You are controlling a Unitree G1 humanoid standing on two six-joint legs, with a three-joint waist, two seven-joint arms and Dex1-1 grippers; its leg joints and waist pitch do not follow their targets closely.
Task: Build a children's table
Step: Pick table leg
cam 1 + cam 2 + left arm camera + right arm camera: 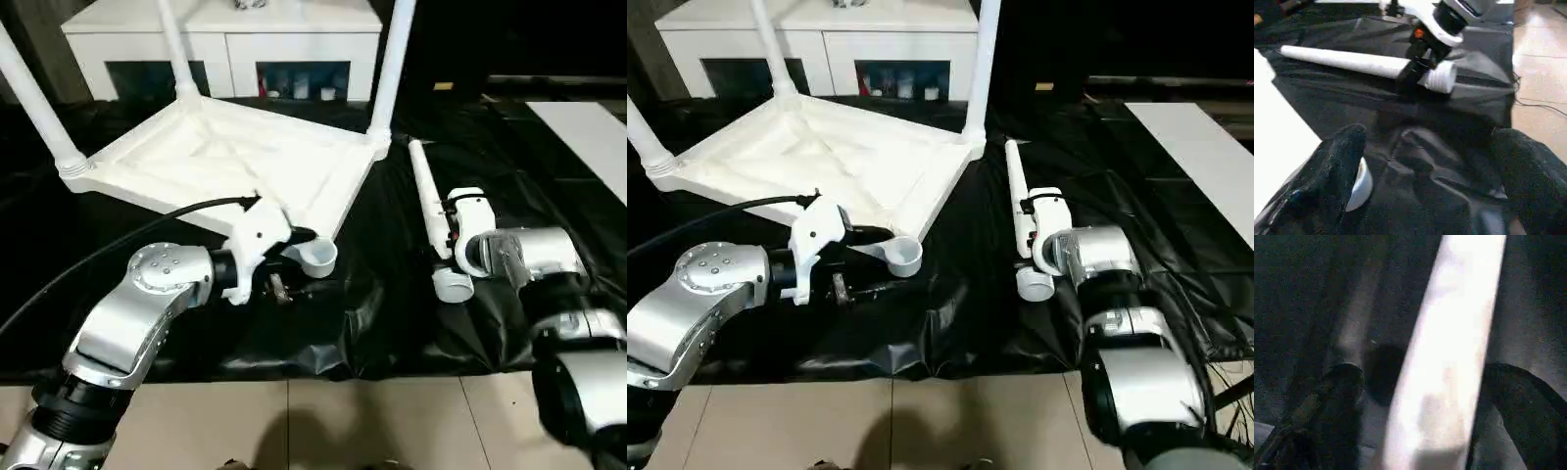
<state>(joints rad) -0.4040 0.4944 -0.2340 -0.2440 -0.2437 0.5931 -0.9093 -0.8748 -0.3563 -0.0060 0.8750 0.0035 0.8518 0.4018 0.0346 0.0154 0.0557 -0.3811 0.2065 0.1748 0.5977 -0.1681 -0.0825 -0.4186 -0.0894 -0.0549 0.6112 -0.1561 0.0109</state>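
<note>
Tabletop (235, 162) upside down on black sheet (382, 313) w/ three legs (390, 69) in – cabinet (225, 39) behind. Both claws released: right gripper (1418, 73) straddles loose leg (427, 196) (not clamped), left gripper (1425, 181) by empty socket (318, 258).

Bare black sheet (382, 294) lies between tabletop (235, 162) and loose leg (428, 201).

Dim scene; glare on white plastic; right wrist view blurred.

Head pair: high, looking forward and down, sharing the upturned tabletop (230, 162).
Left wrist: low, facing the loose leg (1352, 61).
Right wrist: hard against that leg.
</note>
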